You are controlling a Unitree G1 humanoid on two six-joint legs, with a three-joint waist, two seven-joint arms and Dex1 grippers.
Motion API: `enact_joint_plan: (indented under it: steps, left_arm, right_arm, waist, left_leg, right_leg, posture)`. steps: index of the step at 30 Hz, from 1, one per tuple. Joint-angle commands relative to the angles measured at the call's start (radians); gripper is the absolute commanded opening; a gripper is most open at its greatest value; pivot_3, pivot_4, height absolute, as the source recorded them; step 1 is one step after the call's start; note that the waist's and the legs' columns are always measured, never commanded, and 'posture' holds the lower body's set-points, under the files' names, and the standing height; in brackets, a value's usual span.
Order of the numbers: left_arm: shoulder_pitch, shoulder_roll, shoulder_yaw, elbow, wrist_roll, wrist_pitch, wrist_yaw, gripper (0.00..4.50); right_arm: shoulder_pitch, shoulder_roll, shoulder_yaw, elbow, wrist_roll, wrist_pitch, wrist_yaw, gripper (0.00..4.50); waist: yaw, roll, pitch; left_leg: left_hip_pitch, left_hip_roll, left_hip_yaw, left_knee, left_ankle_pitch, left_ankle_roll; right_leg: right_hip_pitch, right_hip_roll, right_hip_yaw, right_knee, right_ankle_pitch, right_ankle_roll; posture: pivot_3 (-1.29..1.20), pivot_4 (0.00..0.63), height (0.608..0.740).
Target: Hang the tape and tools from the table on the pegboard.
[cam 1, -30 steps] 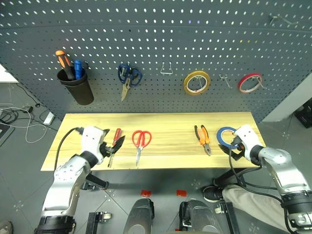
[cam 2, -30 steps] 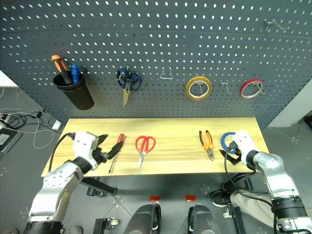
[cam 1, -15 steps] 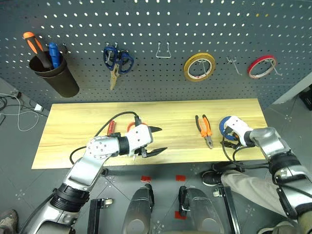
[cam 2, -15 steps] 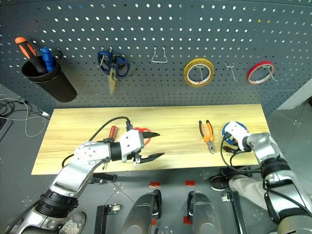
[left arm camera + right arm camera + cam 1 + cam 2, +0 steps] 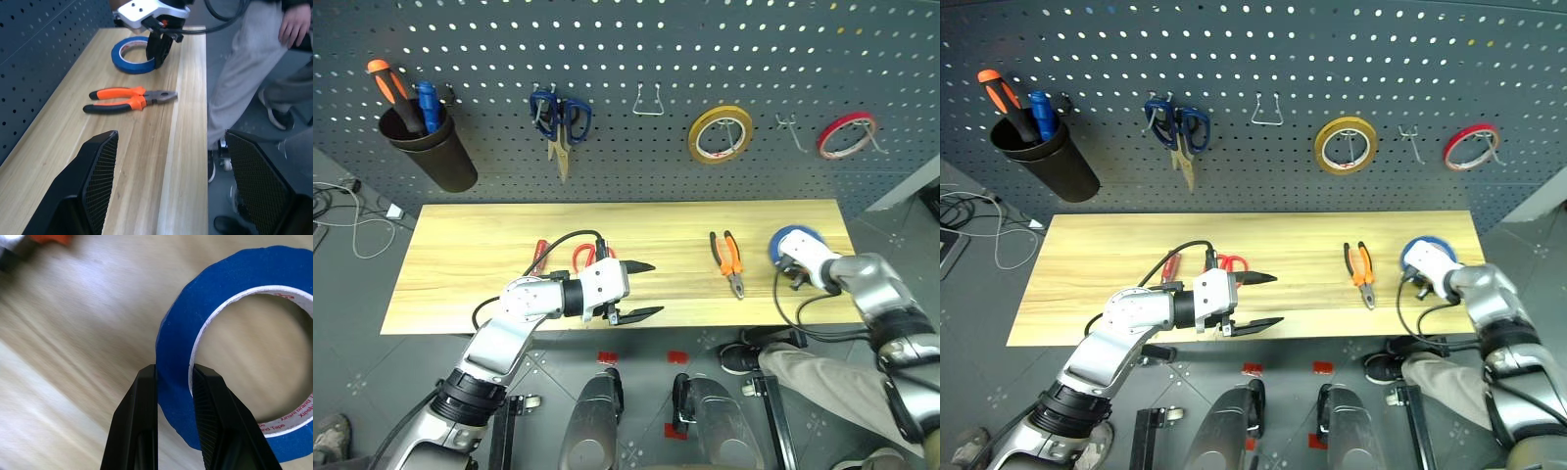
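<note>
Head views: The desk (image 5: pixel 460 255) stands under the pegboard (image 5: pixel 636 49), where blue-handled scissors (image 5: pixel 560 122), a yellow tape roll (image 5: pixel 720 134) and a red tape roll (image 5: pixel 845 135) hang on hooks, and a black cup (image 5: pixel 435 157) holds two screwdrivers. The blue tape (image 5: pixel 793 238) is held just above the wood near the desk's right end, partly covered by the right gripper (image 5: pixel 795 277). The orange-handled pliers (image 5: pixel 728 262) lie just left of it. The red-handled scissors (image 5: pixel 1229 263) and red-handled screwdriver (image 5: pixel 1170 266) lie mid-desk, largely hidden behind the left arm. The left gripper (image 5: pixel 641 290) hovers at the front edge, jaws wide and empty, pointing toward the pliers.

Left wrist view: The pliers (image 5: pixel 128 99) lie flat with their jaws toward the front edge. Beyond them the right gripper holds the blue ring's rim. A person's trousered legs (image 5: pixel 234 88) are beside the desk.

Right wrist view: The two fingers (image 5: pixel 139 421) pinch the ring's wall, one outside, one inside the hollow centre. That grip suits lifting the ring so its opening can pass over a hook. The tape is already raised just off the wood.
</note>
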Motion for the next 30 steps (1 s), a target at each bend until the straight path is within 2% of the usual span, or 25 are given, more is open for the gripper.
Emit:
enact_joint_plan:
  steps: [1, 3, 6, 9, 13, 16, 21, 25, 28, 30]
  left_arm:
    - [-0.009, -0.030, 0.053, -0.046, -0.074, 0.031, 0.015, 3.66]
    - [-0.024, -0.047, 0.071, -0.047, -0.087, 0.045, 0.034, 3.66]
    - [-0.065, -0.085, 0.099, -0.056, -0.121, 0.089, 0.069, 3.66]
    - [-0.107, -0.121, 0.111, -0.063, -0.141, 0.125, 0.101, 3.66]
    - [-0.122, -0.132, 0.105, -0.055, -0.136, 0.129, 0.102, 3.66]
    - [-0.117, -0.130, 0.104, -0.054, -0.128, 0.126, 0.105, 3.66]
    - [-0.101, -0.121, 0.114, -0.064, -0.127, 0.136, 0.116, 3.66]
    - [-0.086, -0.111, 0.116, -0.064, -0.122, 0.134, 0.117, 3.66]
    - [-0.069, -0.096, 0.118, -0.052, -0.107, 0.123, 0.117, 3.66]
    - [-0.051, -0.072, 0.119, -0.032, -0.083, 0.093, 0.103, 3.66]
  right_arm:
    - [0.230, -0.038, -0.176, -0.518, 0.011, 0.129, -0.092, 0.67]
    - [0.363, -0.013, -0.221, -0.754, -0.018, 0.172, -0.139, 0.67]
    - [0.496, 0.026, -0.218, -1.018, -0.126, 0.148, -0.243, 0.67]
    - [0.472, 0.054, -0.208, -1.108, -0.192, 0.095, -0.319, 0.67]
    - [0.304, 0.068, -0.224, -0.977, -0.145, 0.027, -0.346, 0.67]
    - [0.179, 0.076, -0.208, -0.798, -0.086, -0.036, -0.319, 0.67]
    - [0.035, 0.091, -0.179, -0.605, -0.035, -0.128, -0.293, 0.67]
    - [-0.016, 0.121, -0.176, -0.546, 0.004, -0.135, -0.278, 0.67]
    - [0.003, 0.168, -0.199, -0.582, 0.056, -0.064, -0.276, 1.67]
    - [0.071, 0.190, -0.201, -0.650, 0.069, -0.002, -0.274, 2.30]
  waist:
    - [0.003, 0.000, 0.000]
    - [0.001, 0.000, 0.000]
    - [-0.007, 0.000, 0.000]
    - [-0.017, 0.001, 0.001]
    - [-0.025, 0.001, 0.001]
    - [-0.023, 0.000, 0.001]
    - [-0.019, 0.000, 0.001]
    - [-0.019, 0.000, 0.001]
    - [-0.019, 0.000, 0.001]
    - [-0.018, 0.000, 0.001]
  left_leg:
    - [0.000, 0.000, 0.001, -0.001, 0.000, 0.000]
    - [-0.001, 0.001, 0.000, -0.001, -0.001, -0.001]
    - [0.000, 0.001, 0.000, -0.001, -0.001, -0.002]
    - [0.000, 0.001, 0.002, 0.001, -0.001, -0.002]
    - [0.001, 0.001, 0.004, 0.003, -0.001, -0.001]
    - [0.002, 0.001, 0.004, 0.003, -0.001, -0.001]
    - [0.000, 0.001, 0.005, 0.003, -0.001, -0.001]
    - [-0.001, 0.001, 0.005, 0.000, -0.001, -0.001]
    - [-0.001, 0.001, 0.004, 0.000, -0.001, -0.001]
    - [-0.001, 0.001, 0.004, 0.000, -0.001, -0.001]
  right_leg:
    - [-0.001, 0.000, 0.000, 0.000, 0.000, 0.000]
    - [-0.001, 0.001, -0.002, 0.000, -0.003, 0.005]
    - [-0.001, 0.001, -0.001, 0.001, -0.004, 0.008]
    - [-0.001, 0.000, 0.001, 0.001, -0.004, 0.009]
    - [-0.001, 0.001, 0.004, 0.001, -0.003, 0.011]
    - [-0.001, 0.001, 0.005, 0.002, -0.003, 0.011]
    - [-0.001, 0.001, 0.004, 0.001, 0.000, 0.006]
    - [-0.001, 0.000, 0.002, -0.001, 0.000, 0.006]
    - [-0.001, 0.000, 0.000, -0.001, -0.001, 0.006]
    - [-0.001, 0.000, 0.000, 0.000, -0.001, 0.005]
  posture:
    - [-0.06, 0.341, 0.740]
    - [-0.06, 0.341, 0.740]
    - [-0.07, 0.341, 0.740]
    - [-0.08, 0.340, 0.740]
    - [-0.07, 0.332, 0.740]
    - [-0.06, 0.326, 0.740]
    - [-0.04, 0.324, 0.740]
    - [-0.04, 0.324, 0.740]
    - [-0.04, 0.327, 0.740]
    - [-0.04, 0.329, 0.740]
